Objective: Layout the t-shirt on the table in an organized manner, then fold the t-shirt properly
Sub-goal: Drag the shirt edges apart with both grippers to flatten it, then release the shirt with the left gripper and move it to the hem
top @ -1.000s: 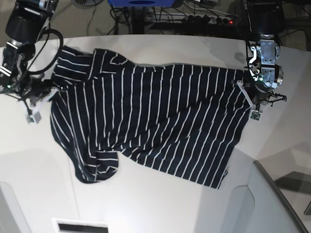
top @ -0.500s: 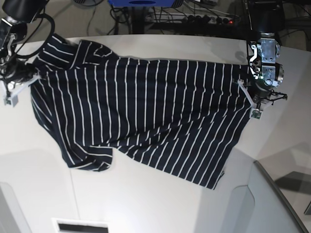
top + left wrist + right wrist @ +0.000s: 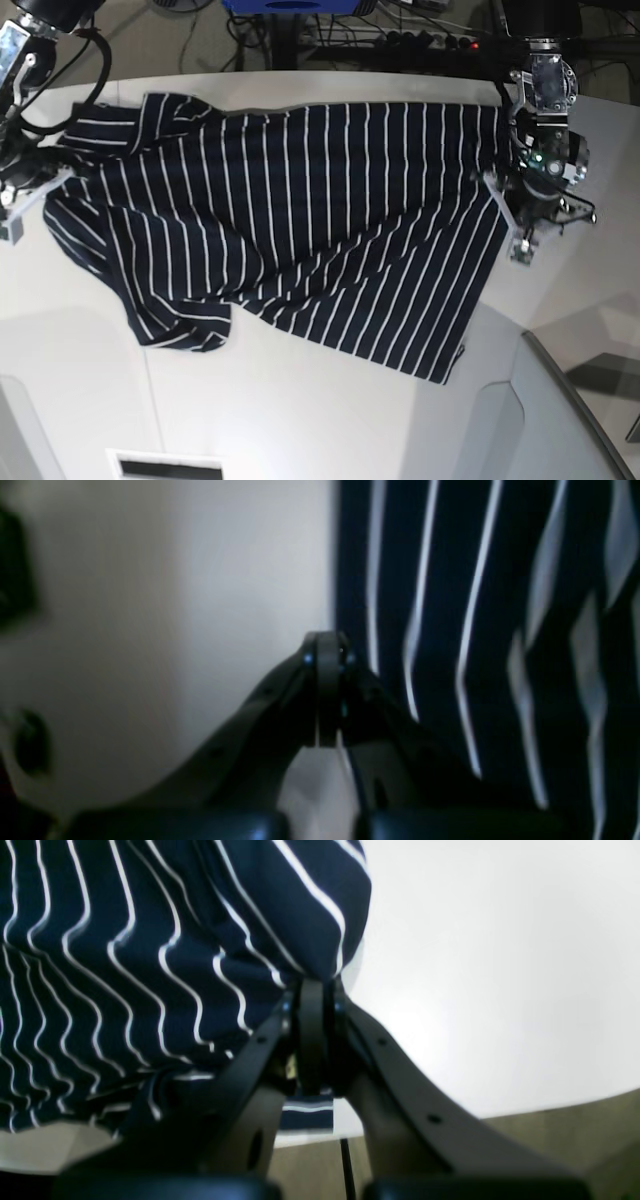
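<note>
My left gripper point(image 3: 327, 652) is pinched tight on the edge of the dark navy, white-striped soft cloth t-shirt point(image 3: 300, 220), its jaws pressed together with the fabric's border running just beside them in the left wrist view; my right gripper point(image 3: 312, 990) is likewise clamped on a bunched fold of the same shirt, the striped cloth gathered right at the fingertips. The shirt lies spread across the far half of the large, smooth white tabletop point(image 3: 300, 420), stretched between my two grippers; one end lies toward the table's left side in the base view, the other ends near its right side; a sleeve sits folded over at the shirt's near left corner; the near hem runs slantwise.
</note>
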You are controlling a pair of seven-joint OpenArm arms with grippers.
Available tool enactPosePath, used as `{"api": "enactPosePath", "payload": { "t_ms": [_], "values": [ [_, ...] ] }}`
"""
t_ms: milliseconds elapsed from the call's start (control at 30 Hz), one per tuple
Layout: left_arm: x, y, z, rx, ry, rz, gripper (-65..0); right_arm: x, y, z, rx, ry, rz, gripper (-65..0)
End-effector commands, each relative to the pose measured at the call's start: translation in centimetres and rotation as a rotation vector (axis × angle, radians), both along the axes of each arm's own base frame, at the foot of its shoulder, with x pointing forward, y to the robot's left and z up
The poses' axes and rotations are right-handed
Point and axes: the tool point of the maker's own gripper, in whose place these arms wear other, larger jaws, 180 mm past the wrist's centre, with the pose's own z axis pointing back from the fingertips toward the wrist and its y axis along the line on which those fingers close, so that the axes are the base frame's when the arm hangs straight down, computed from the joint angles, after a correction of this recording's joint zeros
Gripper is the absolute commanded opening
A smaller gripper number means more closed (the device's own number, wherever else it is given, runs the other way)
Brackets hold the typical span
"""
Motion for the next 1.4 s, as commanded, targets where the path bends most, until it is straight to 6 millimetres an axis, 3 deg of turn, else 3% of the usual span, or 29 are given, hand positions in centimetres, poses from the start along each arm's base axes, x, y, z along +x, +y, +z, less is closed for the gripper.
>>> {"api": "enactPosePath", "payload": {
  "t_ms": [0,233,333,433,500,567,667,733,800,967,1033,1167,1367],
  "values": [
    [-0.3,0.2,0.3,0.018,0.003,0.015,-65.0,0.6,-0.5,0.8,-0.016,-0.019,0.002,-64.5],
    [-1.4,-1.9,-1.6,-0.037,0.054,0.032,-65.0,-0.3,0.0,-2.4,0.060,0.070,-0.022,-62.4],
    [-2.2,-2.6,-3.2,-0.057,0.099,0.032,-65.0,-0.8,-0.3,-3.3,0.068,0.103,-0.020,-49.2],
    [-3.5,-3.0,-3.9,-0.057,0.128,0.019,-65.0,-0.5,-0.8,-2.8,0.050,0.094,-0.015,-38.0],
    [-4.6,-2.9,-4.1,-0.050,0.143,0.018,-65.0,0.7,-1.3,-1.2,0.010,0.033,0.002,-37.4],
    [-6.0,-3.0,-4.2,-0.045,0.158,0.012,-65.0,2.7,0.1,0.2,-0.020,-0.034,0.085,-37.4],
    [-8.1,-4.1,-4.6,-0.068,0.181,0.007,-65.0,6.4,3.3,1.5,-0.062,-0.112,0.296,-43.1],
    [-9.6,-4.8,-5.2,-0.085,0.205,0.011,-65.0,8.5,6.3,1.2,-0.047,-0.128,0.402,-54.6],
    [-10.6,-4.8,-5.7,-0.084,0.229,0.014,-65.0,10.2,7.6,0.5,-0.027,-0.116,0.444,-65.0],
    [-12.4,-3.9,-6.7,-0.083,0.275,0.041,-65.0,13.1,8.1,-3.3,0.082,-0.052,0.410,-64.5],
    [-12.9,-2.6,-7.2,-0.079,0.280,0.076,-65.0,13.2,7.2,-5.0,0.105,-0.021,0.386,-64.8],
    [-11.0,-2.0,-8.6,-0.099,0.249,0.078,-65.0,12.2,5.6,-7.3,0.133,0.041,0.343,-64.8],
    [-5.2,-2.9,-10.9,-0.092,0.282,0.017,-65.0,9.9,2.0,-8.2,0.086,0.098,0.316,-64.8]
  ]
}}
